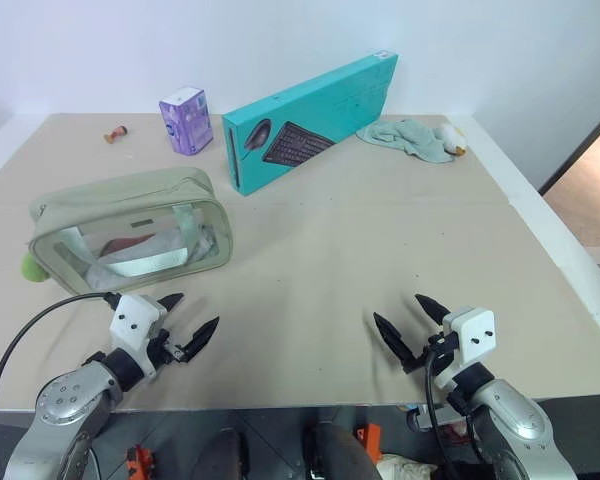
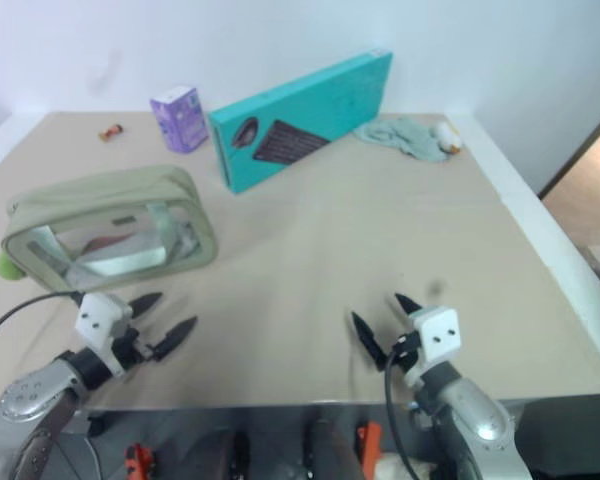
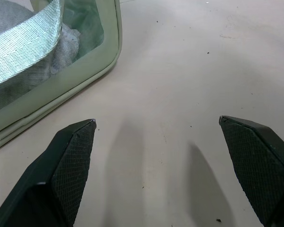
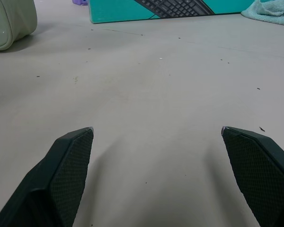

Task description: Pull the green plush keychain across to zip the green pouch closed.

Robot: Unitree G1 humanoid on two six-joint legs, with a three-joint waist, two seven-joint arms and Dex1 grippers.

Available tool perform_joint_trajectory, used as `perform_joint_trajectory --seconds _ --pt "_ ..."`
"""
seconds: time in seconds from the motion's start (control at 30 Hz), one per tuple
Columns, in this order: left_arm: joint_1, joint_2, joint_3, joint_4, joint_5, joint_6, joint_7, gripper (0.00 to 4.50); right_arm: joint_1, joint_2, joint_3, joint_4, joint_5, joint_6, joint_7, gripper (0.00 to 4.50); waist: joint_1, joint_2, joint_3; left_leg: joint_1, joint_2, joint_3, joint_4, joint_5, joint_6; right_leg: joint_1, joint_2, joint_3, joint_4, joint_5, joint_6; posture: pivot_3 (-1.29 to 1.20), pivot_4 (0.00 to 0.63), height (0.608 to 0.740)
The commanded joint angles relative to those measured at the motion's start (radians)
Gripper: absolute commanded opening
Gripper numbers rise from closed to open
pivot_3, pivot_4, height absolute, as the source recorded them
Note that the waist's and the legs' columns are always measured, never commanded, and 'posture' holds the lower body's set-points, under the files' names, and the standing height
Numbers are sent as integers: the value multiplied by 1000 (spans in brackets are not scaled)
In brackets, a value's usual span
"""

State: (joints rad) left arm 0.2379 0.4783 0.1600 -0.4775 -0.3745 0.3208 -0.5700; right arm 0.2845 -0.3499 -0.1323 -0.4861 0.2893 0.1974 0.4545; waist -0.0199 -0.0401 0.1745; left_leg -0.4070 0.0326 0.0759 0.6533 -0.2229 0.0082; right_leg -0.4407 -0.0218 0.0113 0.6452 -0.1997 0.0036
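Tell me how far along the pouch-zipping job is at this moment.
Nothing looks done yet. The green plush keychain hangs at the left end of the green pouch, untouched, so the pull across is not begun. In hand: nothing; the left gripper hovers open over the table just in front of the pouch, and the right gripper hovers open farther right. Left: grasp the keychain and draw it along the zipper.

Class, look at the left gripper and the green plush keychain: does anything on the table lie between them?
Nothing visible does. The left gripper, jaws open, hovers just in front of the green pouch. The green plush keychain hangs at the pouch's left end, with bare table between.
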Motion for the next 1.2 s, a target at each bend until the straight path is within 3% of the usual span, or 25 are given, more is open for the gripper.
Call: perform_joint_trajectory --seconds 0.03,0.57,0.77,0.97,1.07,1.2 --pt "-8 -7 4 -14 -9 -23 -1 4315 -11 -18 -14 -17 -1 -17 7 4500 0 0 0 0 0 0 0 0 0 0 0 0 0 0 0 0 150 740" --pt "8 -8 -9 -34 -55 -37 -76 4315 -59 -121 34 -28 -20 -12 104 4500 0 0 0 0 0 1 0 0 0 0 0 0 0 0 0 0 150 740" --pt "-24 -10 -3 -19 -44 -47 -81 4315 -82 -111 36 -57 24 36 94 4500 0 -1 0 0 0 0 0 0 0 0 0 0 0 0 0 0 150 740" --pt "-8 -94 118 -63 -29 -49 104 4315 -157 -114 41 -55 64 96 99 4500 -2 -2 -1 0 0 1 0 0 0 0 0 0 0 0 1 0 150 740" --pt "48 -133 197 -126 -59 -27 181 4315 -261 -109 49 -46 183 197 135 4500 -5 -2 -1 0 1 1 0 0 0 0 2 2 0 1 0 0 150 740" --pt "83 -145 328 -136 -93 -31 246 4315 -496 -178 120 27 276 300 306 4500 -4 -3 0 1 1 0 1 0 0 0 3 1 0 1 -1 0 150 740"
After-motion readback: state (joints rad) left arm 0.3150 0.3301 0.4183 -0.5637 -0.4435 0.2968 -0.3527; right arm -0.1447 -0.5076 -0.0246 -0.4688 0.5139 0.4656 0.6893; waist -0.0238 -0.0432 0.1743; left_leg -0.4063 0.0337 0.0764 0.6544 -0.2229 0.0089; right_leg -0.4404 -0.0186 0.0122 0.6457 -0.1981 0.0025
